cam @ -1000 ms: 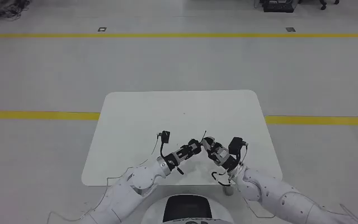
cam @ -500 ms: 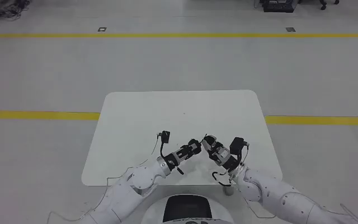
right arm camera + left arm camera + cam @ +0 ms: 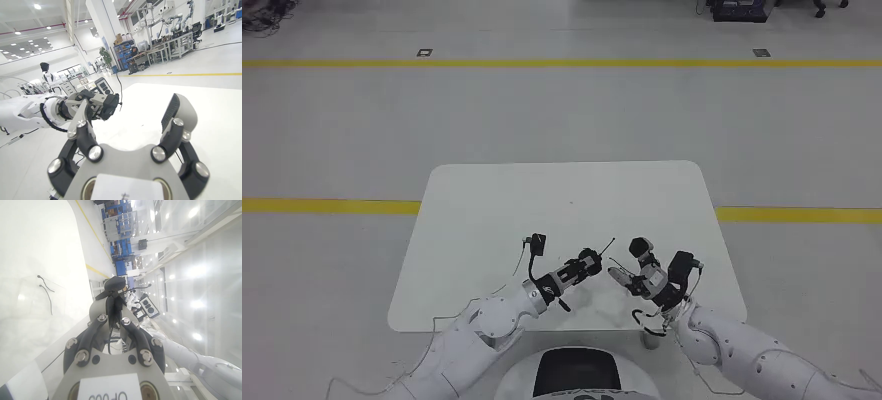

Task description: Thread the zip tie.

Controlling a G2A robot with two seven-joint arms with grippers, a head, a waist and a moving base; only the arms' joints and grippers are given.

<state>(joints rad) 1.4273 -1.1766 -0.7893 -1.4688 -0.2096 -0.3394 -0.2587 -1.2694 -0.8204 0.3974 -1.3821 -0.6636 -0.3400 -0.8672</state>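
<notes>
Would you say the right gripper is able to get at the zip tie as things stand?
Probably yes. The right gripper is open and close beside the left gripper, which is shut on the zip tie. The tie's free tail sticks out of those fingers into open air, with nothing between it and the right gripper.

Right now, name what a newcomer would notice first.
The left tool pinches a thin black zip tie that sticks out of it, over the near part of the white table. Facing it, the right tool gapes open, holding nothing.
</notes>
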